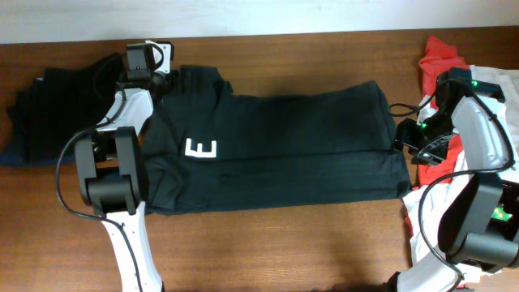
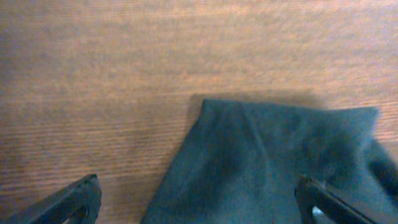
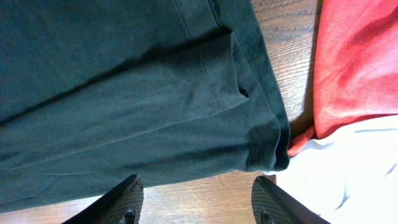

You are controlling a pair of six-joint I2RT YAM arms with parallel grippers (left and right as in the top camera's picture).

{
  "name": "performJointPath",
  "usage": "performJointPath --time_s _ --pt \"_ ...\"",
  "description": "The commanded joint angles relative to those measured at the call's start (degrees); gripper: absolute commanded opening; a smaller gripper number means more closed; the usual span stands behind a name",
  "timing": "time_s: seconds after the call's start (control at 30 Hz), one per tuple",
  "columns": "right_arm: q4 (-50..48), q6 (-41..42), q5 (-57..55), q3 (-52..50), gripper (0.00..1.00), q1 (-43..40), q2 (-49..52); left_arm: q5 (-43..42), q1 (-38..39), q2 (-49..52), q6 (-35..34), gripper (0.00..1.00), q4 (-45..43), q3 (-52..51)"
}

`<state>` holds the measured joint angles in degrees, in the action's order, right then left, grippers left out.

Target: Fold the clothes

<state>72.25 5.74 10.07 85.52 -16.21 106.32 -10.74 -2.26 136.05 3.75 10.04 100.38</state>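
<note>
- My left gripper (image 2: 198, 186) gapes wide and empty over the 10 o'clock sleeve of the black T-shirt (image 1: 276, 146); closing off-edge would pinch only table (image 2: 93, 74).
- My right gripper (image 3: 198, 186), only part open and empty at the 3 o'clock hem, might snag the red garment (image 3: 354, 62) just beside.

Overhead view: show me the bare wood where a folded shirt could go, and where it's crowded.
Widest bare table runs along the near edge, below the black T-shirt. A narrower strip lies above the shirt by the far edge. Crowded: the dark clothes pile at left, the red garment and white garment at right.
</note>
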Motion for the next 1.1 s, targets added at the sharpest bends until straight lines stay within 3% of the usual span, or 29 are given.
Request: performJointPath --time_s 0.0,0.1,0.2,0.27,0.37,0.5,0.67,0.87,1.07 --pt "0.4 -0.4 0.5 0.7 0.6 -0.3 -1.0 -0.7 0.3 3.5 1.1 0.98 -1.9 1.0" --pt "0.4 -0.4 0.5 0.7 0.6 -0.3 -1.0 -2.0 1.4 4.7 1.1 0.89 -1.0 1.0" --pt "-0.5 -0.4 0.5 0.7 0.64 -0.3 -1.0 -2.0 2.8 4.7 1.1 0.62 -0.5 1.0" --pt "-2.5 -0.4 0.5 0.7 0.7 -0.3 -1.0 -2.0 3.0 4.7 1.1 0.32 0.0 1.0" --pt "-5.1 -0.4 0.5 0.7 0.75 -0.3 -1.0 -2.0 2.6 4.7 1.0 0.0 2.4 1.0" --pt "-10.0 -0.4 0.5 0.5 0.75 -0.2 -0.9 -2.0 1.8 2.9 -0.3 0.0 5.9 1.0" --pt "-19.8 -0.5 0.3 0.5 0.75 1.9 2.2 -2.0 1.6 -5.8 -4.7 0.0 16.7 1.0" --pt "-39.9 -0.4 0.2 0.5 0.75 5.4 9.7 -2.2 1.8 -12.7 -6.1 0.0 31.3 1.0" --pt "-57.8 -0.4 -0.2 0.5 0.75 6.6 17.8 -2.2 1.8 -12.6 -6.1 0.0 35.9 1.0"
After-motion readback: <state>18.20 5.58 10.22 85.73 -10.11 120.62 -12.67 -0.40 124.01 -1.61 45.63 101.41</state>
